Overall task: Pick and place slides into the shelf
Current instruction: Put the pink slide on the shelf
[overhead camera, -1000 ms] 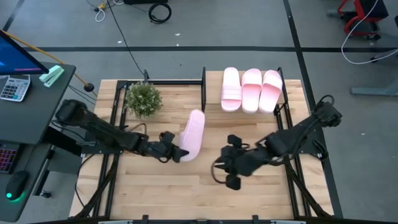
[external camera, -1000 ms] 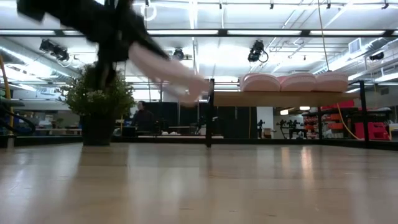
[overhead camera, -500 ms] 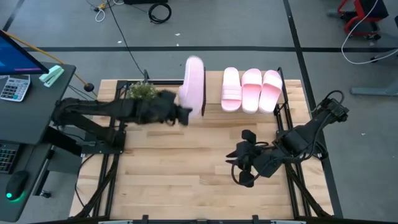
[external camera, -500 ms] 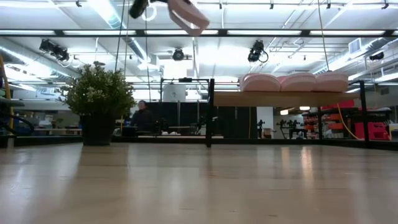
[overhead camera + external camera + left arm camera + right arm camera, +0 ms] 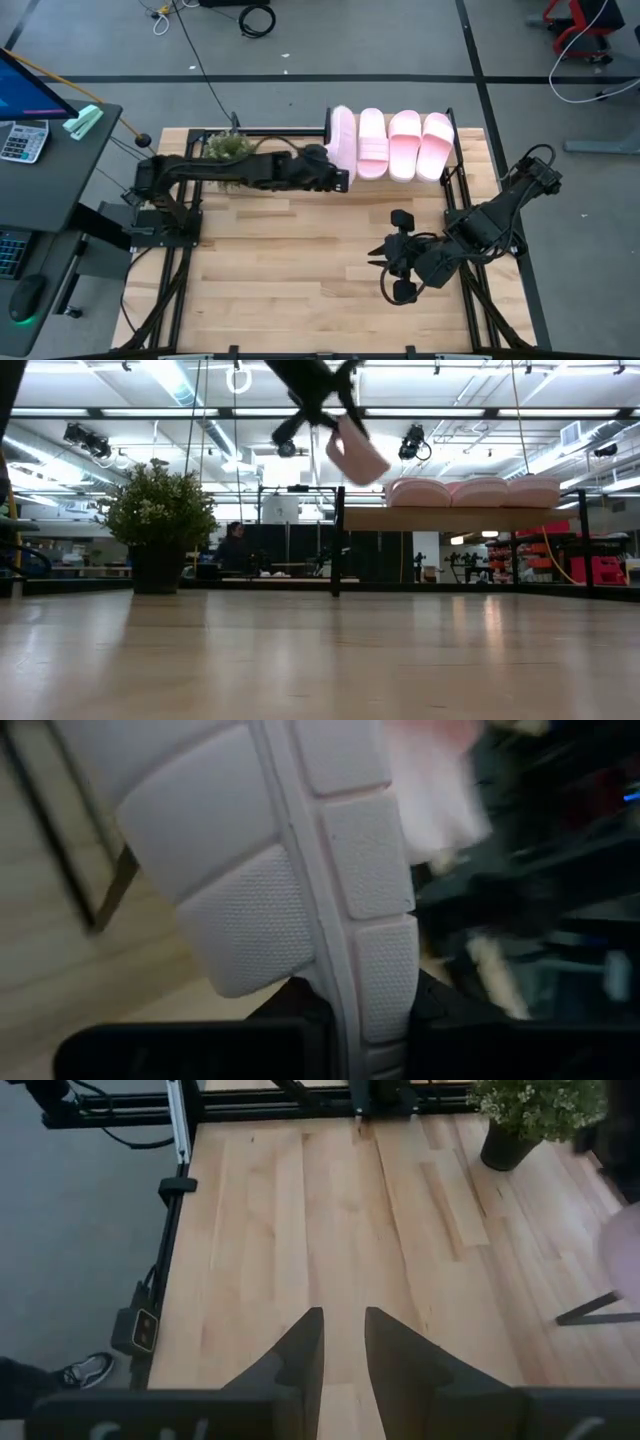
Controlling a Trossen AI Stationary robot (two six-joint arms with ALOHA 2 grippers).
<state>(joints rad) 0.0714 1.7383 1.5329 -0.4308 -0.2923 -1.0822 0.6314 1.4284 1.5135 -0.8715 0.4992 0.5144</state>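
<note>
Grey floor [image 5: 400, 40], ceiling strip lights [image 5: 440, 411]

No readable text, labels, brands or numbers in any view. The calculator [image 5: 20, 140] on the side desk at the left edge has keys, but the markings are too small to make out. The monitor [image 5: 25, 85] beside it shows only blue and pink colour, no legible characters. The slide sole [image 5: 300, 860] in the left wrist view has textured tread blocks, no logo or size stamp visible. Nothing printed on the shelf [image 5: 460, 517] or table [image 5: 300, 270].
</note>
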